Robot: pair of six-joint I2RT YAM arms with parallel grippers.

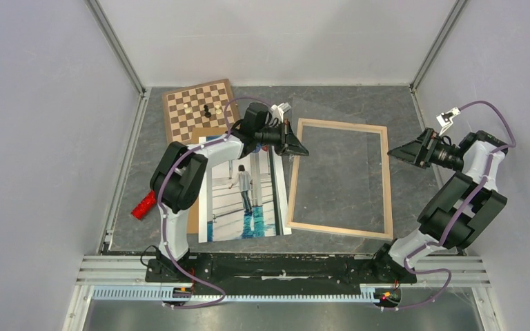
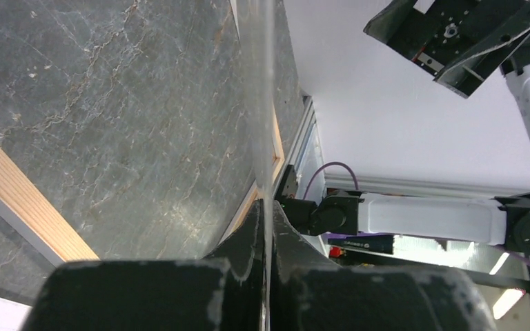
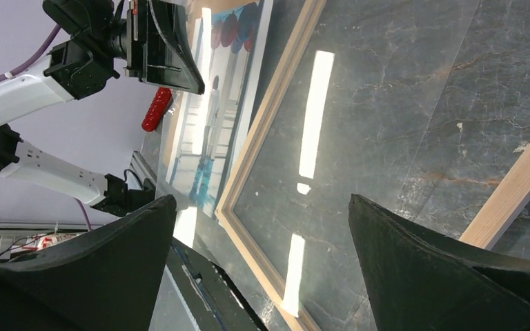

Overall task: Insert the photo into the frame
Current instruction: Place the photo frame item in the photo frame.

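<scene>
Here, shows the photo [image 1: 245, 196] lying face up on the surface [image 1: 410, 203], on top of a brown backing board [image 1: 193, 222], just left of the frame [image 1: 338, 229] and not yet inside it. Puts both long axes near to far, roughly parallel, with the photo's right edge hard by the frame's left bar. Finds the left gripper [image 1: 298, 149] above the photo's far right corner, pinched shut on the edge of a clear sheet [image 2: 266, 103] that appears to stand tilted over the frame. Catches the right gripper [image 1: 395, 152] spread wide and holding nothing, hovering at the frame's far right corner, well apart from the photo. Makes the left arm much the nearer to the photo, though judged tied up while the clear sheet is in its grip. Counts one photo, one frame, one clear sheet, one backing board, one chessboard [image 1: 200, 110] at far left with what look like at least five pieces, and one red object [image 1: 145, 205] at the left edge.
</scene>
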